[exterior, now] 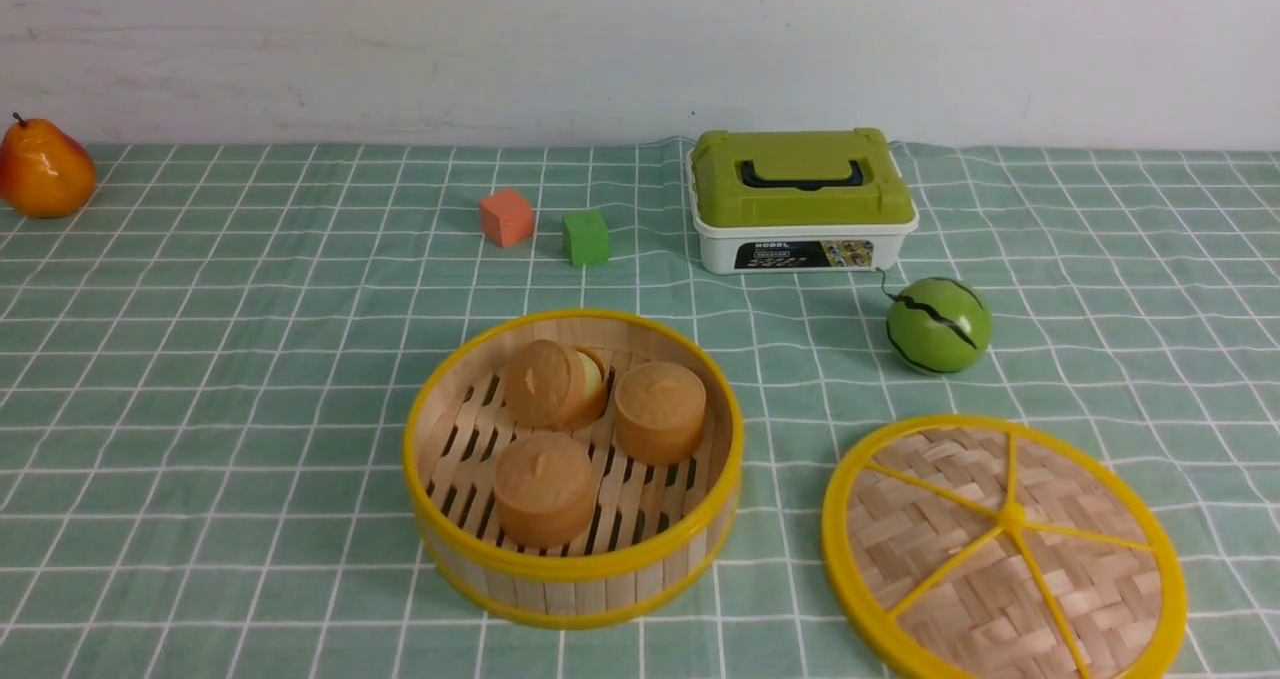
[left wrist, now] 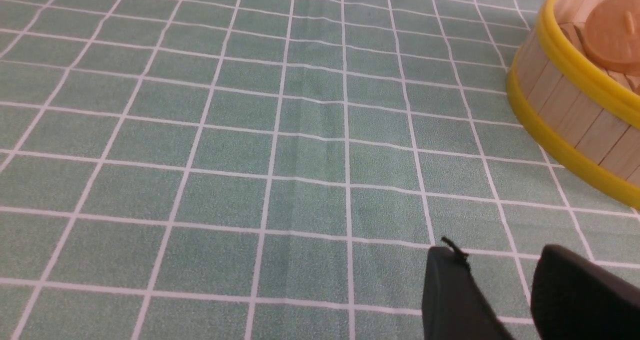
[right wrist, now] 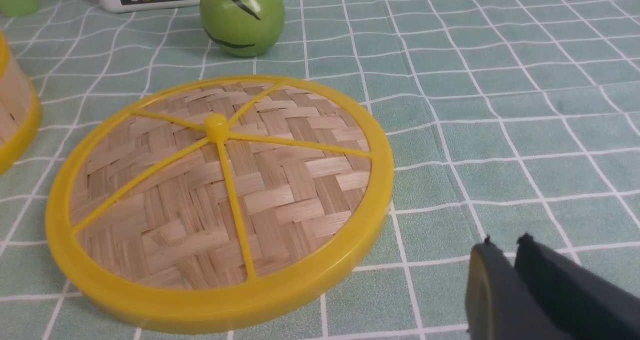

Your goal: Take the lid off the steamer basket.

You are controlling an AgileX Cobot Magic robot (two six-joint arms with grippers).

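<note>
The steamer basket (exterior: 573,559) stands open near the front middle of the checked cloth, with three brown buns (exterior: 545,484) on its slatted floor. The lid (exterior: 1003,549) lies flat on the cloth to the basket's right, apart from it. Neither gripper shows in the front view. In the right wrist view, my right gripper (right wrist: 504,244) hovers over bare cloth just off the lid's (right wrist: 220,190) yellow rim, its fingers nearly together and holding nothing. In the left wrist view, my left gripper (left wrist: 497,260) is open and empty over the cloth, short of the basket's (left wrist: 565,104) wall.
A green-and-white box (exterior: 803,199) sits at the back, with a toy watermelon (exterior: 938,325) between it and the lid. An orange cube (exterior: 506,217) and a green cube (exterior: 585,237) lie behind the basket. A pear (exterior: 45,169) rests at the far left.
</note>
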